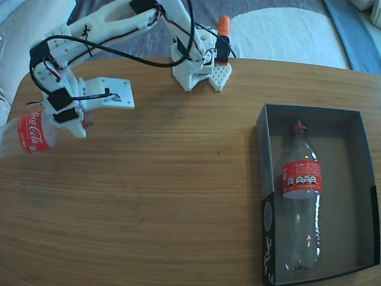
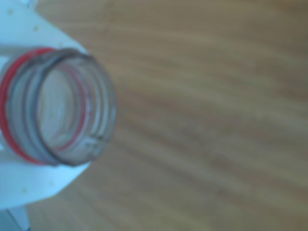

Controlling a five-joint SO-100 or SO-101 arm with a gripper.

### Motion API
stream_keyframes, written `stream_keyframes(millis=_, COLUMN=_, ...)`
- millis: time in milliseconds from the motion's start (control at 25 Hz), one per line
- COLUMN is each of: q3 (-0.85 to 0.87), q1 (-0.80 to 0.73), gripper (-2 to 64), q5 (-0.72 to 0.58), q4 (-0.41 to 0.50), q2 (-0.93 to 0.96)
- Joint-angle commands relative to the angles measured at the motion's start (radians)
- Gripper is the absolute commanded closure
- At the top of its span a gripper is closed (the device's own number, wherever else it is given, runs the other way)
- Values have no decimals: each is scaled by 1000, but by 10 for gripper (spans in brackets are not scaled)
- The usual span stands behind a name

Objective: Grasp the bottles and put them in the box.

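Observation:
At the left edge of the fixed view, my gripper is shut on the neck of a clear Coca-Cola bottle with a red label. It lies roughly level, base toward the frame's left edge. The wrist view looks straight at this bottle's open, capless mouth, which has a red ring and sits between the white jaws of my gripper. On the right stands the box, grey inside with dark walls. A second bottle lies in it lengthwise, its red cap toward the far wall.
The wooden table spreads between the gripper and the box. The arm's white base stands at the table's far edge, with an orange-topped part beside it. Pale carpet lies beyond the table.

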Motion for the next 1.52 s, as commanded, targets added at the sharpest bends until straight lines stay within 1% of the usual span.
stream_keyframes(millis=0, q3=-87, q1=-60, gripper=614, q5=41, q4=12, q2=31)
stream_keyframes(millis=280, q3=-209, q1=-230, gripper=614, q5=209, q4=15, q2=31)
stream_keyframes(millis=400, q3=-250, q1=-298, gripper=614, q5=267, q4=63, q2=31)
stream_keyframes(millis=520, q3=-261, q1=-351, gripper=614, q5=301, q4=92, q2=31)
stream_keyframes(millis=640, q3=-304, q1=-408, gripper=614, q5=336, q4=144, q2=31)
stream_keyframes(millis=720, q3=-331, q1=-453, gripper=614, q5=379, q4=160, q2=31)
stream_keyframes(millis=840, q3=-360, q1=-512, gripper=614, q5=442, q4=164, q2=31)
stream_keyframes(millis=1160, q3=-368, q1=-652, gripper=614, q5=578, q4=166, q2=31)
stream_keyframes(millis=1280, q3=-403, q1=-712, gripper=614, q5=644, q4=166, q2=31)
stream_keyframes(millis=1480, q3=-457, q1=-815, gripper=614, q5=719, q4=166, q2=31)
